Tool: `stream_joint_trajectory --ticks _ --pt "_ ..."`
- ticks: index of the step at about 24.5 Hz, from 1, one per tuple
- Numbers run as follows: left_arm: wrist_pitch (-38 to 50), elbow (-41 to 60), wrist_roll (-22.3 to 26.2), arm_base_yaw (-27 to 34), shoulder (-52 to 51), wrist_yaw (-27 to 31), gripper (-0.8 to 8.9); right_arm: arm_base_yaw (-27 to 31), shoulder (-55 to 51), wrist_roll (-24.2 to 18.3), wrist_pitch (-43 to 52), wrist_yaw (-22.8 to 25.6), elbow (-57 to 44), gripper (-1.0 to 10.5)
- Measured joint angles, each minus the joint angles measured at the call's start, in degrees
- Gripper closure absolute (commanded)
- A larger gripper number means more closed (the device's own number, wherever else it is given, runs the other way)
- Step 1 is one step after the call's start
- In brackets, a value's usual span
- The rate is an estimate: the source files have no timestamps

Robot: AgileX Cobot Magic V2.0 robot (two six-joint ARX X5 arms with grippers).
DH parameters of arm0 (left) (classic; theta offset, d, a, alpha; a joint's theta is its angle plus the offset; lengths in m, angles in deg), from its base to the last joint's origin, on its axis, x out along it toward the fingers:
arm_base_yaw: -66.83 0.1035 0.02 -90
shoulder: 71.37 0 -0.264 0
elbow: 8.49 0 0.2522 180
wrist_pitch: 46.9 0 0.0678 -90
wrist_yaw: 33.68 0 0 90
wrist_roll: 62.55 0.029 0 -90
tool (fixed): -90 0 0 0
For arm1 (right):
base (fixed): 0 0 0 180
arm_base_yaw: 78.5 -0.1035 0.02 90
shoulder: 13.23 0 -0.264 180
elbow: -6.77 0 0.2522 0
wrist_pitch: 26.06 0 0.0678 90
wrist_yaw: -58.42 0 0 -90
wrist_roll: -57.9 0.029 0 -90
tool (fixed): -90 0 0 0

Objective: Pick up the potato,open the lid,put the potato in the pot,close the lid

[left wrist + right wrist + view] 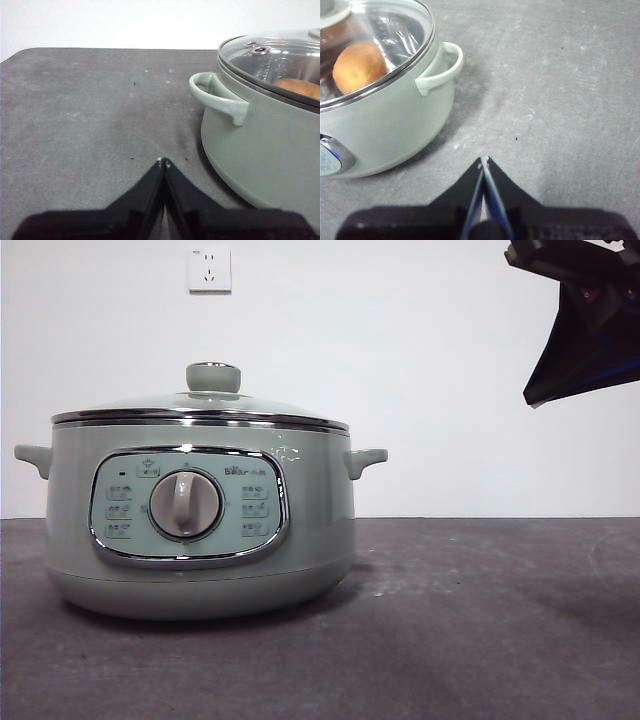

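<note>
Just ahead of the right end effector [484,161], jaws pressed together and holding nothing, lies bare, matte grey bench [560,90]. Off to its side stands the pot [385,125], smooth sage-green with a looped handle. Under the glass lid [395,30], seated on its steel rim, the potato [359,66] rests inside, orange-brown and rounded. The left end effector [164,161], likewise closed and empty, sits beside the pot's other handle. Judging by this, the work looks finished; withdrawing without nudging either handle is what matters.
</note>
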Motion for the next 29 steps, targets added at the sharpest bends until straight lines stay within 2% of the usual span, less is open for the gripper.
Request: stream_joint_trajectory --ticks 6,9,11,14,19,23,29 --pt "0.0 0.0 -0.02 0.0 0.0 -0.02 8.17 0.0 -0.79 -0.02 -1.27 0.02 0.0 9.5" --pt "0.0 0.0 -0.02 0.0 0.0 0.02 8.17 1.38 -6.32 -2.6 -4.28 0.59 0.0 9.5" --pt "0.0 0.0 -0.02 0.0 0.0 0.02 8.16 4.7 -10.43 -5.81 -4.15 -2.82 -0.39 9.5" --pt "0.0 0.0 -0.02 0.0 0.0 0.02 8.17 13.09 -19.12 -10.43 -4.48 -14.08 -3.58 9.5" --pt "0.0 0.0 -0.02 0.0 0.0 0.02 8.16 28.87 -33.29 -12.11 -4.37 -18.05 -10.99 9.5" --pt "0.0 0.0 -0.02 0.0 0.0 0.02 8.17 33.18 -39.52 -12.13 -4.0 -19.47 -16.39 9.5" --pt "0.0 0.0 -0.02 0.0 0.0 0.02 8.17 35.71 -45.07 -12.28 -3.13 -21.05 -23.74 9.5"
